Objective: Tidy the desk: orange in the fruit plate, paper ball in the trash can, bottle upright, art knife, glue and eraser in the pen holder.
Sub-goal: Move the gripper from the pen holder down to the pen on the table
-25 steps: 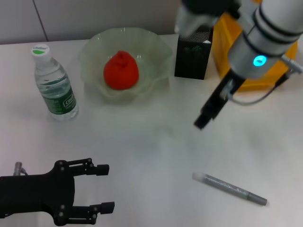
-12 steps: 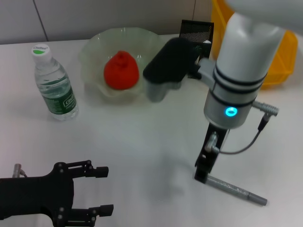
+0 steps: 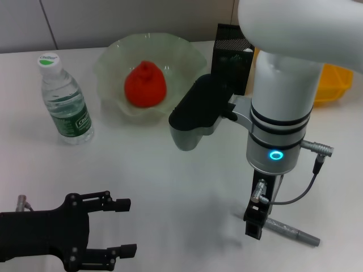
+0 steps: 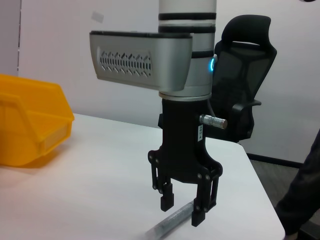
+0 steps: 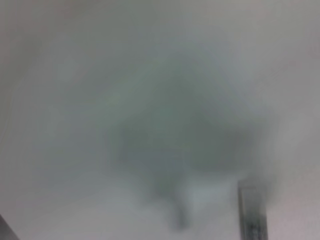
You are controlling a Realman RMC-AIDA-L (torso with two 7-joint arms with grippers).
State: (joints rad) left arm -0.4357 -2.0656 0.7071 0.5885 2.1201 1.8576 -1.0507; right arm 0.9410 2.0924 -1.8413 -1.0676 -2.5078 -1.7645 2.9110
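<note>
Two black fingers of the right gripper point(image 4: 183, 210) stand apart, one on each side of the grey art knife point(image 3: 289, 230) lying on the table point(image 3: 170, 181). If they close off-centre, the thin knife may roll away. The left gripper point(image 3: 122, 225) waits open, near the front. The orange point(image 3: 146, 84) sits in the fruit plate point(image 3: 190, 59). The bottle point(image 3: 63, 99) stands upright. The pen holder point(image 3: 229, 48) is partly hidden behind the arm.

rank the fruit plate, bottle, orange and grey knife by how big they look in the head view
1. fruit plate
2. bottle
3. orange
4. grey knife, though partly hidden behind the right gripper, so its rank against the orange is unsure.
</note>
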